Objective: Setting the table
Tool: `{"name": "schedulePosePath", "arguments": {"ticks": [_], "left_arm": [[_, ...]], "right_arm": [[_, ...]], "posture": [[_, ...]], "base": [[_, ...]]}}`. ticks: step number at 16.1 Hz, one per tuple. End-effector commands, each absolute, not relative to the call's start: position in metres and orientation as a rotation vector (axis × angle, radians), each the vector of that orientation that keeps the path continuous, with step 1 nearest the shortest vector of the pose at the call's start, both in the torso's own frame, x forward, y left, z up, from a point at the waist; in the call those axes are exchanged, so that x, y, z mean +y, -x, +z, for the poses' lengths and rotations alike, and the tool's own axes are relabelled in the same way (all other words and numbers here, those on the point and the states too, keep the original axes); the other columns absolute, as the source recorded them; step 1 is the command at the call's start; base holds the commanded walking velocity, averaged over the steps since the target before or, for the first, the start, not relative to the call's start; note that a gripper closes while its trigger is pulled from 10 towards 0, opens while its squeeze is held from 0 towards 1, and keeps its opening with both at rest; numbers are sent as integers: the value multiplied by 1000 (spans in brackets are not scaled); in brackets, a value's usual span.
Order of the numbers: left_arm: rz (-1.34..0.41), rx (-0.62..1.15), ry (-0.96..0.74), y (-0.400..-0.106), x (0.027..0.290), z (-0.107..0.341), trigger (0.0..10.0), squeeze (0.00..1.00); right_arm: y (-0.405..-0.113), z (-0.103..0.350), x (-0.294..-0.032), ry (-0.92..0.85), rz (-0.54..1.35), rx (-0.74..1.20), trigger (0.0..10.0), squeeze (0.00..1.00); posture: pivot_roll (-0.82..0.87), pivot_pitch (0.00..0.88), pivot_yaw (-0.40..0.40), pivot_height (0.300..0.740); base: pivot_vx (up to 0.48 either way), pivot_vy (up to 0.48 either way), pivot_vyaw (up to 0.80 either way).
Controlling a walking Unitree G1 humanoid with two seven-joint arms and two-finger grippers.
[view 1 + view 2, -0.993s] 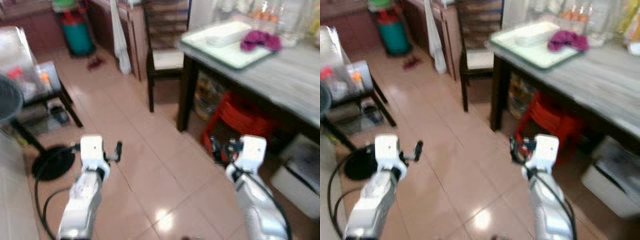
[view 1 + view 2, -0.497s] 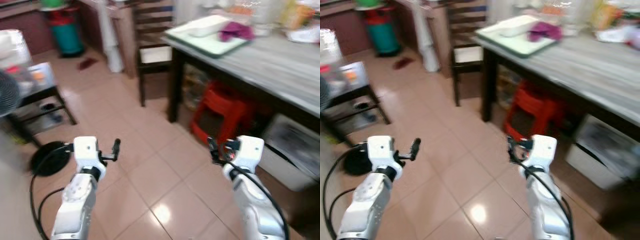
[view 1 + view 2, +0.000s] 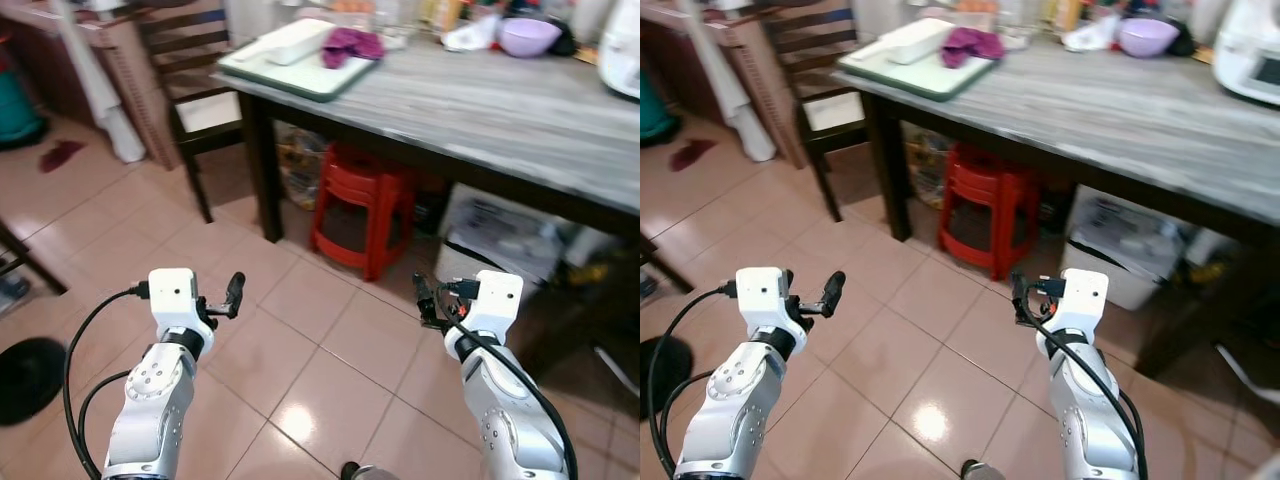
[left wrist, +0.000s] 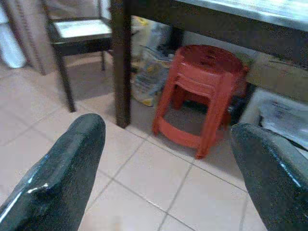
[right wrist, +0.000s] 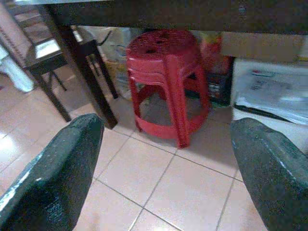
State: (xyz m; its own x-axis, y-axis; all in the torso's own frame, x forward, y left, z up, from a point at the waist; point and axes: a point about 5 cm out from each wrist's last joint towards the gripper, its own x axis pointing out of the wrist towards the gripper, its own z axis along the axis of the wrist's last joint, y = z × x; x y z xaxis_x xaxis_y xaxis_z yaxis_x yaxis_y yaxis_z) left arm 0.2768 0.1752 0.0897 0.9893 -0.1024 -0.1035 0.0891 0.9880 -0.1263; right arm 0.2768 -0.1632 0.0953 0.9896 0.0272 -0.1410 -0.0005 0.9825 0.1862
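A grey wood-grain table (image 3: 480, 100) stands ahead, its front edge just beyond both arms. At its far left corner a green-rimmed tray (image 3: 305, 82) carries a white dish (image 3: 290, 40) and a purple cloth (image 3: 350, 42). A purple bowl (image 3: 527, 35) and a white appliance (image 3: 622, 55) stand at the back right. My left gripper (image 3: 235, 293) hangs over the floor tiles, open and holding nothing. Level with it, my right gripper (image 3: 420, 296) is also open and holding nothing. In both wrist views the fingers (image 4: 62, 168) stand wide apart, aimed under the table.
Stacked red stools (image 3: 360, 205) sit under the table beside its dark leg (image 3: 258, 165). White storage boxes (image 3: 500, 225) lie under the right part. A dark wooden chair (image 3: 205, 110) stands at the table's left end. A black fan base (image 3: 25, 375) and cable lie at the left.
The whole picture has shifted: the camera turned right and came closer to the table, bringing more of its top into view. Both arms hold the same pose, grippers still open.
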Motion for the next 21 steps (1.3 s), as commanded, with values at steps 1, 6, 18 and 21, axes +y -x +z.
{"name": "schedulePosePath", "arguments": {"ticks": [1, 6, 18, 21], "left_arm": [[-97, 101, 115, -277, 178, 92, 10000, 0], [-119, 89, 125, -278, 173, 95, 10000, 0], [-55, 143, 70, -276, 174, 86, 10000, 0], [-51, 144, 80, -273, 174, 89, 10000, 0]], "right_arm": [[-278, 98, -161, -190, 21, 136, 10000, 0], [-278, 101, -161, -162, 31, 116, 10000, 0], [-277, 109, -161, -133, 43, 81, 10000, 0], [-274, 115, -164, -97, 48, 51, 10000, 0]], "posture": [[-112, 90, 55, 740], [-115, 89, 55, 740], [-122, 81, 47, 740], [-124, 86, 47, 740]], "base": [[0, 0, -800], [307, 0, -800], [167, 0, -333], [0, 0, 0]]}}
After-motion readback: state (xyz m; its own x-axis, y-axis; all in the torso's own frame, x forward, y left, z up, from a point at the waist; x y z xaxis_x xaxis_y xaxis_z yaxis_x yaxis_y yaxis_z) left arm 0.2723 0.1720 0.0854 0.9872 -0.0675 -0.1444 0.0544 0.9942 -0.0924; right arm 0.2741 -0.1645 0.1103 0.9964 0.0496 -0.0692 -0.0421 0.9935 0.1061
